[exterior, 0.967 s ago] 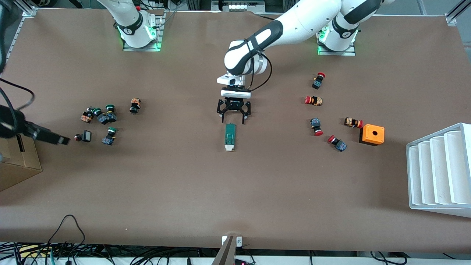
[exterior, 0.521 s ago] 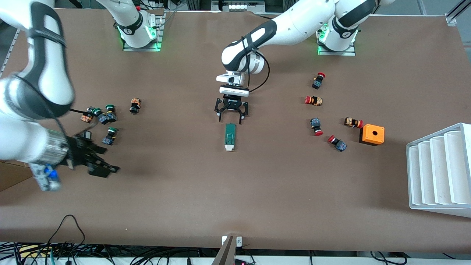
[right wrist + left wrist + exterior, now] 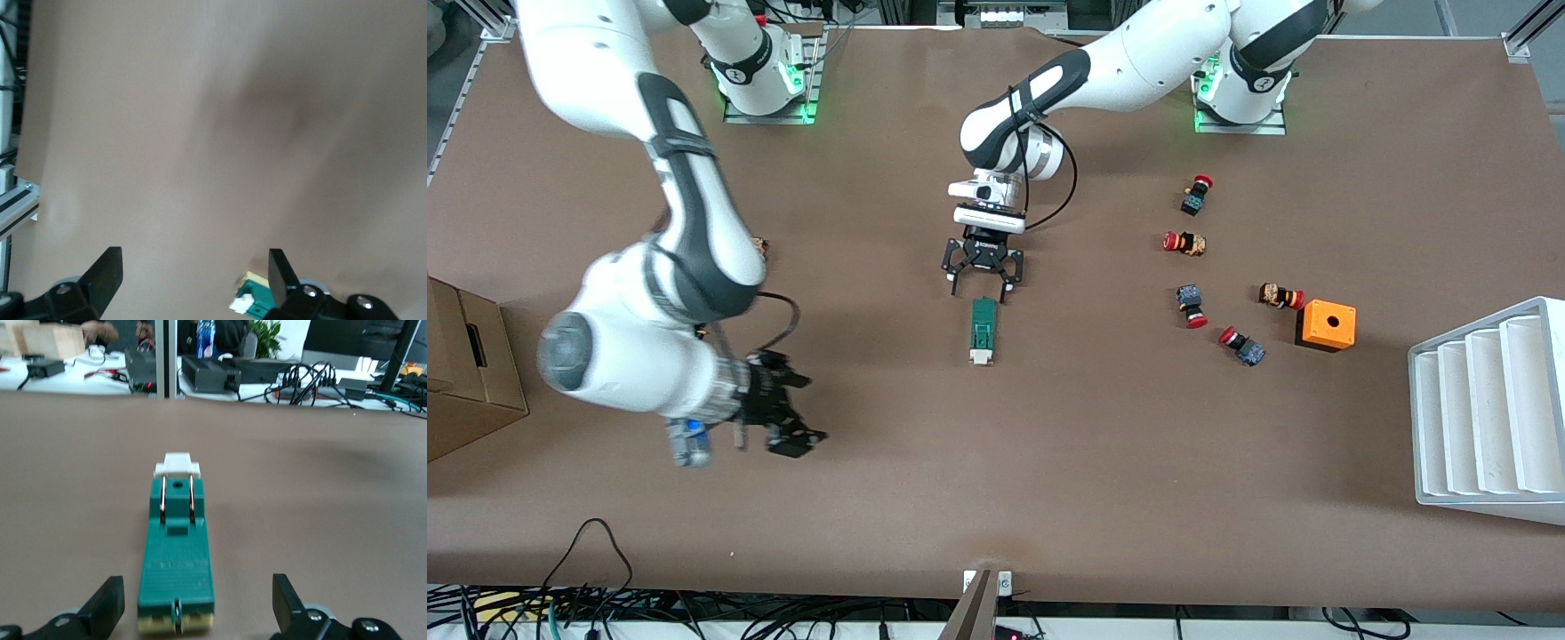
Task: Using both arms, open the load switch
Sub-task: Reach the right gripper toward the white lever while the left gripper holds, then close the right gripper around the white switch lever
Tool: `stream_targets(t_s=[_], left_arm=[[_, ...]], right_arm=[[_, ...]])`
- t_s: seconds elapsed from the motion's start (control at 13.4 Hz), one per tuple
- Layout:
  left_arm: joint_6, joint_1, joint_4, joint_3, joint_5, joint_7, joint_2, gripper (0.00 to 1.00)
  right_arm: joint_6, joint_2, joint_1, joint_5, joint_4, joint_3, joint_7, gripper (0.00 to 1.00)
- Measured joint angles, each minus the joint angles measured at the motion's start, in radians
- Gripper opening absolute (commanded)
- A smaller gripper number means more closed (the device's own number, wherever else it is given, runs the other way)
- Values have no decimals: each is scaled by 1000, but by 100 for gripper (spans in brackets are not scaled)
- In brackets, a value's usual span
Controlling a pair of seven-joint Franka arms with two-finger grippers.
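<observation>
So, dark-green load switch (image 3: 983,332) flat on the brown table (image 3: 1049,462) about mid-table, lying lengthwise toward the front camera, white piece at the nearer end. Nothing touching it, nothing gripping it.

Left gripper (image 3: 980,286) right at the switch's farther end, hanging low over the table just past the green tip, jaws spread wide and empty. Same story from the left wrist view: switch (image 3: 176,555) running straight away between the two black fingers (image 3: 107,605), one to each side, not touching, white cap at the distant end and a pale strip at the close end.

Right gripper (image 3: 787,418) over bare table toward the right arm's end, well apart from the switch, jaws also wide and holding nothing. In the right wrist view, only a corner of the switch (image 3: 252,299) peeking in beside one finger (image 3: 283,273).

Further out: red-capped push buttons (image 3: 1185,242) scattered toward the left arm's end, an orange box with a hole (image 3: 1326,325) just beside them, then a white ribbed tray (image 3: 1485,409) at the table edge. Cardboard box (image 3: 463,373) at the right arm's end.
</observation>
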Motion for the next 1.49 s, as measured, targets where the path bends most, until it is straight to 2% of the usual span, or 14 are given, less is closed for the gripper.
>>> stream_targets(t_s=[0.37,0.6,0.82,0.89,1.19,1.49], left_arm=[[-1,1,0,27,29,0,14,96],[-1,0,1,28,29,0,21,85],[-1,-1,1,28,31,0,24,69],[-1,-1,2,28,31,0,24,68],[-1,-5,11,28,31,0,26,61],[-1,-10,14,28,31,0,28,58]], right_arm=[[147,113,126,0,2,-1,225,92],[233,139,176,0,5,-2,372,90],[236,140,207,0,12,-3,435,82],[235,142,222,0,12,-3,452,79],[225,175,269,0,12,-4,511,78],[188,196,271,0,13,-9,542,75]])
